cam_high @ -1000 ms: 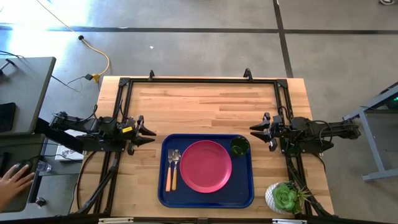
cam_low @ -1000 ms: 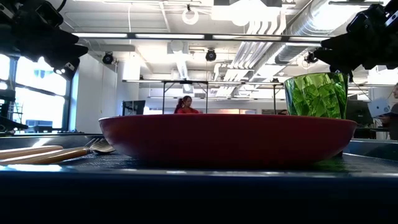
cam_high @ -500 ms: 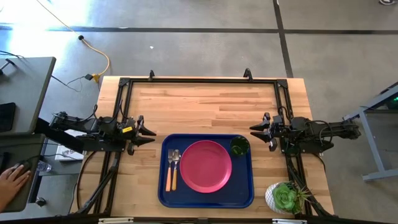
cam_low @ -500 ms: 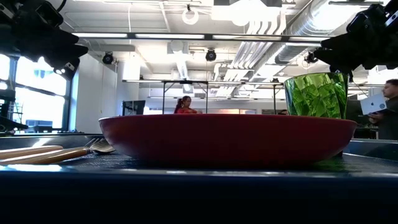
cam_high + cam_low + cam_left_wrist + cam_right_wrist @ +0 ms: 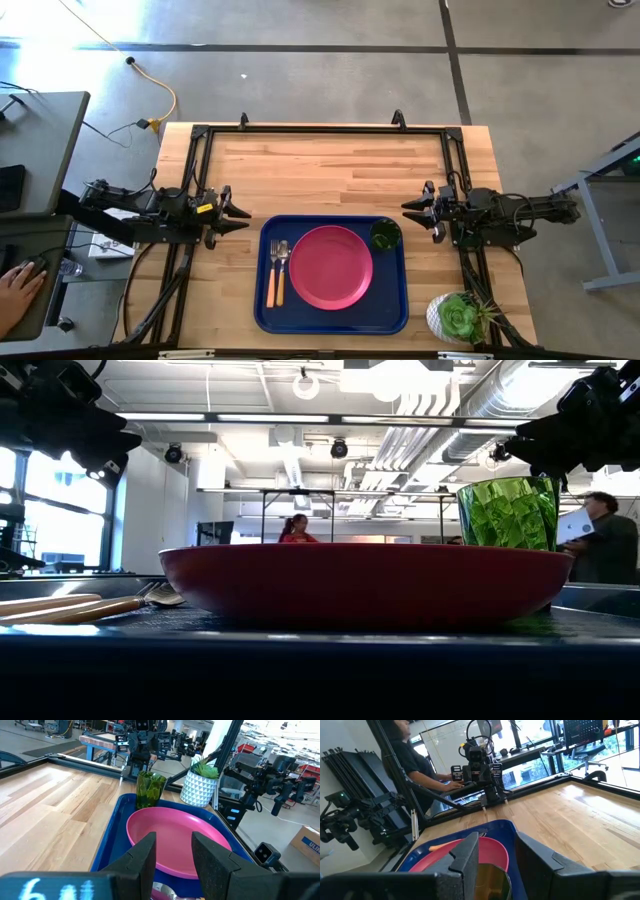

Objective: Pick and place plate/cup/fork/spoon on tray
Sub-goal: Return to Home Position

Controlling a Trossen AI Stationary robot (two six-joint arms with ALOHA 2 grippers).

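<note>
The dark blue tray (image 5: pixel 263 312) lies on the table's near middle. The pink-red plate (image 5: pixel 331 266) rests flat in the tray's middle. The green cup (image 5: pixel 384 236) stands upright in the tray's far right corner. The fork (image 5: pixel 270 272) and the spoon (image 5: pixel 281 271) lie side by side along the tray's left part, orange handles toward the near edge. My left gripper (image 5: pixel 245 212) hovers open and empty left of the tray. My right gripper (image 5: pixel 405 211) hovers open and empty right of the cup. The plate (image 5: pixel 175 837) and cup (image 5: pixel 149 790) also show in the left wrist view.
A white pot with a green succulent (image 5: pixel 456 316) stands at the table's near right corner. A black frame (image 5: pixel 320 129) runs along the table's far edge and sides. Bare wood lies beyond the tray. A person's hand (image 5: pixel 18 285) is at a desk left of the table.
</note>
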